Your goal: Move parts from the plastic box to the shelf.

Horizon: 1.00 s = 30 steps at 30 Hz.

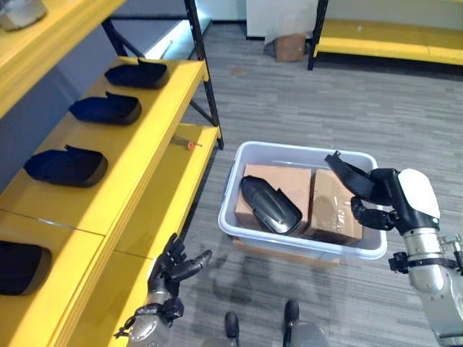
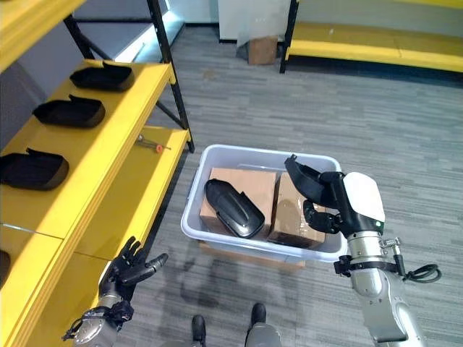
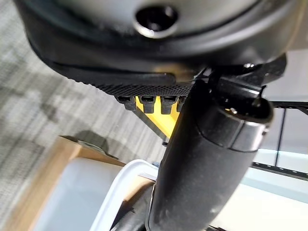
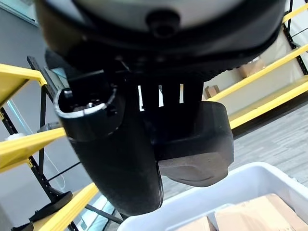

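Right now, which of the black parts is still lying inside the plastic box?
The black part on the cardboard boxes in the plastic box. Another is held by the right robot hand; the rest sit on the yellow shelf.

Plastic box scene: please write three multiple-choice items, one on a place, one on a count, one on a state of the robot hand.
1. Where does the loose black part lie?
A. On cardboard boxes in the plastic box
B. On the floor
C. On the lower shelf

2. How many black parts rest on the yellow shelf?
A. One
B. Four
C. Seven

3. What is the right robot hand doing?
A. Hanging straight and bare
B. Gripping a black part
C. Pressing the floor

Key: 1 A, it rests across the cartons inside the plastic box; 2 B, four lie in a row; 3 B, its fingers curl round a held part.
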### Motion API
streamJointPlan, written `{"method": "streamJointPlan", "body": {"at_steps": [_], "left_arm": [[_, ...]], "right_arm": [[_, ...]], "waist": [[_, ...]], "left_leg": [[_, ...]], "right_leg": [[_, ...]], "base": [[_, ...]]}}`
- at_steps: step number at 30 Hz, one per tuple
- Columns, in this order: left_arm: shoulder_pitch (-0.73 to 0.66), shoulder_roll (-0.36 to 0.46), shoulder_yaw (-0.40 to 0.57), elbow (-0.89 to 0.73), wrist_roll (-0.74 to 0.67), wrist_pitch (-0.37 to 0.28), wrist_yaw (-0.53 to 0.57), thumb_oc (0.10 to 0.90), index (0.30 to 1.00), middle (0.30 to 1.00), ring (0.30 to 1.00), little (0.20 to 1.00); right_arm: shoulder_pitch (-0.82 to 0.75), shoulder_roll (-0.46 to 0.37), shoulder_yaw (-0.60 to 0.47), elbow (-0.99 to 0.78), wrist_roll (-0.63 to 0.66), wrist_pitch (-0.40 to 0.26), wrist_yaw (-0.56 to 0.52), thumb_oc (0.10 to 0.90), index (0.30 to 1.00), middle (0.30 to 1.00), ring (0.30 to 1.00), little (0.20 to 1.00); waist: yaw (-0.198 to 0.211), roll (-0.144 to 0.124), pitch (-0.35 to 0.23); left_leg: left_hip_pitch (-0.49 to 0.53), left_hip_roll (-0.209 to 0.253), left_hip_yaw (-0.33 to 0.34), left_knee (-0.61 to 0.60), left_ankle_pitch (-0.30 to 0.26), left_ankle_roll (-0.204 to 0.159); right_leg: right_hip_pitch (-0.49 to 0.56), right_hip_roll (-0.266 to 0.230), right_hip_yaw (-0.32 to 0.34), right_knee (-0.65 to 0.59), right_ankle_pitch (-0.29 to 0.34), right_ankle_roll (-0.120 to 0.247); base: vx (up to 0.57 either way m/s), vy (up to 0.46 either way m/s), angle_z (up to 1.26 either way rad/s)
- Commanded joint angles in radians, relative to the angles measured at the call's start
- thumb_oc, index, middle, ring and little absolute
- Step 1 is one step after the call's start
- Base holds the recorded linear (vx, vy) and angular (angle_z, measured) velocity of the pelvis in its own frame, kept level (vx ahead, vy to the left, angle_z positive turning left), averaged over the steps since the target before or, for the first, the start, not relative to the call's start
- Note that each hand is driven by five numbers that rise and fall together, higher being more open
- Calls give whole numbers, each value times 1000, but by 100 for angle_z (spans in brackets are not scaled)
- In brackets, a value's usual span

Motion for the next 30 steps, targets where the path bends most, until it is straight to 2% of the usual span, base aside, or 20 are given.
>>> {"method": "streamJointPlan", "body": {"at_steps": [1,8,9,10,11,13,14,15,16,17,18,19,20,21,23,26,28,30], "left_arm": [[6,34,50,-53,41,-61,-15,900,1000,1000,1000,1000],[19,-2,46,-42,24,-58,-11,900,1000,1000,1000,1000],[13,-6,35,-44,10,-59,-5,900,1000,1000,1000,1000],[12,-7,36,-44,10,-59,-5,900,1000,1000,1000,1000],[8,-13,24,-42,-6,-59,-2,900,1000,1000,1000,1000],[5,-15,10,-42,-14,-57,3,900,1000,1000,1000,1000],[-4,-11,0,-44,-19,-58,9,900,1000,1000,1000,1000],[-27,3,-19,-37,-17,-56,7,900,1000,1000,1000,1000],[-43,8,-29,-28,-20,-57,5,900,1000,1000,1000,1000],[-56,15,-34,-17,-20,-59,4,900,1000,1000,1000,1000],[-76,28,-42,-17,-18,-63,-3,900,1000,1000,1000,1000],[-92,37,-45,-35,-20,-57,-15,900,1000,1000,1000,1000],[-91,39,-47,-35,-20,-57,-15,900,1000,1000,1000,1000],[-92,33,-49,-37,-22,-53,-21,900,1000,1000,1000,1000],[-97,34,-59,-33,-10,-48,-20,900,1000,1000,1000,1000],[-87,53,-35,-47,35,-49,-22,900,1000,1000,1000,1000],[-73,46,-15,-42,39,-50,-5,900,1000,1000,1000,1000],[-52,37,4,-53,51,-53,-3,900,1000,1000,1000,1000]], "right_arm": [[-136,-104,-38,-71,-10,-93,-56,400,300,300,300,300],[-191,-142,-9,-80,5,-118,-61,400,300,300,300,300],[-220,-164,-3,-78,12,-119,-73,400,300,300,300,300],[-223,-166,-2,-75,12,-119,-74,400,300,300,300,300],[-256,-186,15,-60,26,-118,-78,400,300,300,300,300],[-282,-189,25,-57,42,-115,-87,400,300,300,300,300],[-313,-194,38,-52,48,-115,-99,400,300,300,300,300],[-320,-204,21,-44,41,-107,-117,400,300,300,300,300],[-311,-207,12,-36,32,-99,-120,400,300,300,300,300],[-293,-203,0,-36,19,-93,-126,400,300,300,300,300],[-248,-179,-26,-44,7,-86,-138,400,300,300,300,300],[-167,-122,-69,-70,-16,-80,-144,400,300,300,300,300],[-162,-121,-72,-74,-16,-79,-143,400,300,300,300,300],[-140,-106,-97,-86,-19,-79,-142,400,300,300,300,300],[-98,-65,-133,-106,-26,-67,-134,400,300,300,300,300],[-101,-9,-137,-113,-33,-61,-133,400,300,300,300,300],[-130,14,-114,-106,-37,-48,-133,400,300,300,300,300],[-146,30,-105,-108,-47,-44,-130,400,300,300,300,300]], "waist": [[23,-29,-65],[44,-4,-88],[58,4,-84],[52,7,-85],[63,15,-82],[80,23,-76],[89,31,-65],[100,33,-41],[94,24,-36],[89,11,-31],[74,-15,-21],[50,-13,-41],[50,-15,-41],[35,-13,-52],[27,-9,-71],[46,-30,-88],[68,-54,-93],[82,-69,-100]], "left_leg": [[88,155,-48,-11,-54,-57],[73,227,-80,11,0,-88],[50,251,-103,14,43,-103],[46,253,-109,13,45,-105],[34,279,-130,0,94,-124],[19,295,-147,-7,140,-137],[-12,305,-165,-10,191,-153],[-78,302,-133,-10,260,-155],[-106,282,-108,-4,266,-142],[-113,272,-57,17,248,-130],[-106,267,50,148,150,-102],[-16,246,92,228,-14,-100],[-10,243,92,218,-11,-98],[15,235,128,156,-56,-89],[28,203,123,99,-61,-78],[65,140,122,43,-75,-48],[87,84,103,-8,-81,-22],[88,48,87,-13,-97,-1]], "right_leg": [[-11,-90,87,1,37,103],[10,-22,57,41,-31,58],[9,-4,36,59,-51,42],[8,-3,30,60,-53,41],[12,15,-1,71,-68,25],[16,27,-28,76,-74,14],[14,31,-53,74,-77,9],[23,7,-111,67,-85,1],[28,-11,-140,55,-72,0],[39,-25,-155,34,-56,4],[59,-53,-195,1,-27,7],[73,-76,-240,-11,-28,23],[76,-78,-242,-10,-27,26],[82,-95,-261,-7,-14,40],[95,-124,-269,-6,7,64],[114,-190,-276,-25,78,111],[124,-231,-279,-54,143,150],[131,-254,-271,-78,183,167]], "base": [[36,-209,1],[-18,-184,8],[-53,-135,9],[-89,-262,48],[-50,-194,75],[-99,-210,75],[-237,-170,48],[-255,-118,50],[-222,-88,118],[-215,-90,191],[-217,66,246],[-172,101,173],[-39,227,127],[33,177,125],[52,320,116],[25,413,27],[-47,343,-3],[-57,254,13]]}}
